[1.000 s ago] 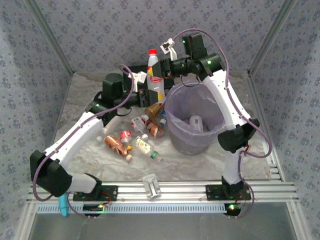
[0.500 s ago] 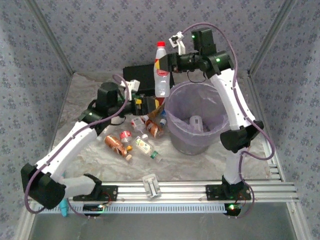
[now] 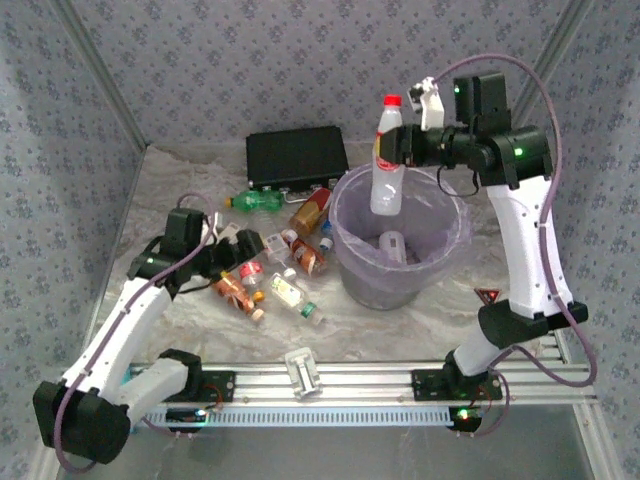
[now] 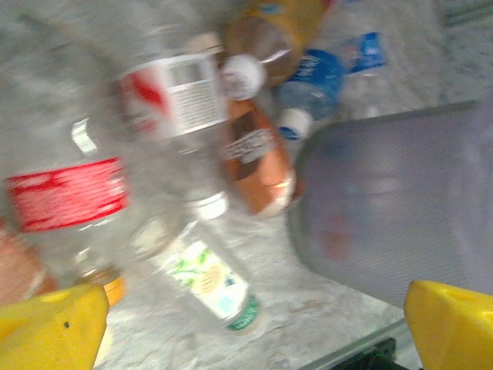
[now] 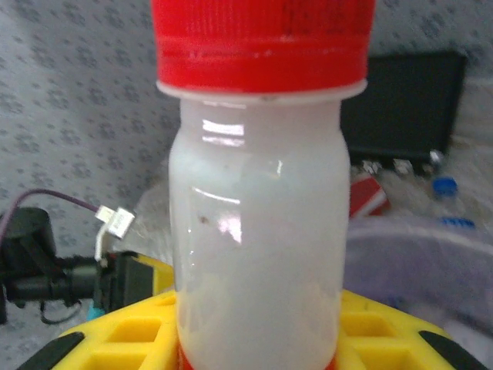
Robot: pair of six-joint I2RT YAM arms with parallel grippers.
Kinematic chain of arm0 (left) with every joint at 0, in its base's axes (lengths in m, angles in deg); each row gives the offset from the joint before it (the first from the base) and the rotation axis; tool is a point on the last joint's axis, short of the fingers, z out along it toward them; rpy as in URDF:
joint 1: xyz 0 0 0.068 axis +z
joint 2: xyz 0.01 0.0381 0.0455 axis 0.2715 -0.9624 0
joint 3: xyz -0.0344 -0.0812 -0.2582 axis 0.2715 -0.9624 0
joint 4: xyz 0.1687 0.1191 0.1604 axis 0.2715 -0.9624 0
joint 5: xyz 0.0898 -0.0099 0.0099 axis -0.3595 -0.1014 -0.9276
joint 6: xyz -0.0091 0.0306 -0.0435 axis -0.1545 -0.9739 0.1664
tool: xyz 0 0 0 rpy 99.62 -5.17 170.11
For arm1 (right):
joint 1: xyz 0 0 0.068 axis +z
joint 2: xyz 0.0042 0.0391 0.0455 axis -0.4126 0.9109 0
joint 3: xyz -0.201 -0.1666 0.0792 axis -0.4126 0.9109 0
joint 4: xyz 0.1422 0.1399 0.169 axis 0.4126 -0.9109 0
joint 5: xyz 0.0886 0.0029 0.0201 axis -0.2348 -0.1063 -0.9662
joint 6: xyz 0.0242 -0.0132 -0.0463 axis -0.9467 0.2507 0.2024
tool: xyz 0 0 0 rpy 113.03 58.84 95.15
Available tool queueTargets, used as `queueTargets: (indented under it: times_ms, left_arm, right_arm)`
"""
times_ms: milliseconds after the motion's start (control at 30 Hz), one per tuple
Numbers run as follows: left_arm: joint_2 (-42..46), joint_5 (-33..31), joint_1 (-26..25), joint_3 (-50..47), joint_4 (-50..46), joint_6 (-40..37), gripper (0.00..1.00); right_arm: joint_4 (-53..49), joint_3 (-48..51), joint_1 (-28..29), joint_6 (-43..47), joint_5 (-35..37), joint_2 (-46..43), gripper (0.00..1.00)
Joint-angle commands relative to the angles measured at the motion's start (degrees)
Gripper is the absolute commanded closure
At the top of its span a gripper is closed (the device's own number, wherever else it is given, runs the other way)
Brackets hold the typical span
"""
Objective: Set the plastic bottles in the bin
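One red-capped bottle [image 3: 388, 165] pinched upright by right gripper [image 3: 401, 147] above bin [image 3: 385, 288], near its left rim; early release risks rim strike, fall outside; left gripper [image 3: 238, 250] fingers spread, left of bin.

Right claw [image 3: 394, 146] carried its bottle [image 3: 387, 188] over the bin [image 3: 392, 287]; left claw [image 3: 246, 248] withdrew.

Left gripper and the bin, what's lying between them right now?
Several bottles lie on their sides between the left gripper and the bin, clearest in the top view.
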Motion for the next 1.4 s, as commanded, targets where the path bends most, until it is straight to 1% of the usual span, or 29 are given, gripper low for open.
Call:
queueTargets:
  times_ms: [0,167,333,567,733,967,1067,1200,1367]
  left_arm:
    - [2.4,-3.1,2.2,-3.2,-3.7,3.8,0.03]
    - [2.1,-6.1,3.1,-5.3,-3.5,5.4,0.04]
    - [1.5,-7.6,3.2,-6.4,-3.1,6.7,0.03]
    - [1.7,-7.3,3.2,-9.2,-2.8,9.6,0.05]
    - [1.7,-6.8,3.2,-11.0,-0.9,10.6,0.05]
    - [1.8,-6.7,3.1,-12.3,-0.9,11.0,0.06]
    - [1.6,-6.2,3.1,-13.0,-0.6,11.6,0.06]
    - [1.8,-5.5,2.6,-14.3,0.2,12.8,0.08]
    - [1.9,-5.8,1.1,-15.6,0.8,14.2,0.08]
  right_arm:
    - [-7.1,4.8,1.0,2.7,8.3,-0.5,0.64]
    - [-12.2,10.6,5.8,3.0,18.1,-1.4,0.63]
    - [-12.5,20.5,8.4,2.2,20.7,-1.7,0.63]
    - [-6.0,34.2,9.8,-0.1,19.7,-1.8,0.63]
    - [-1.7,38.8,9.5,-0.7,19.2,-0.1,0.62]
    - [4.2,43.8,9.4,-1.1,19.6,2.8,0.59]
    - [7.7,46.5,9.4,-2.7,20.4,3.1,0.56]
    - [12.9,50.4,9.5,-4.7,21.3,2.7,0.47]
    - [16.7,53.1,10.1,-5.8,22.5,2.7,0.28]
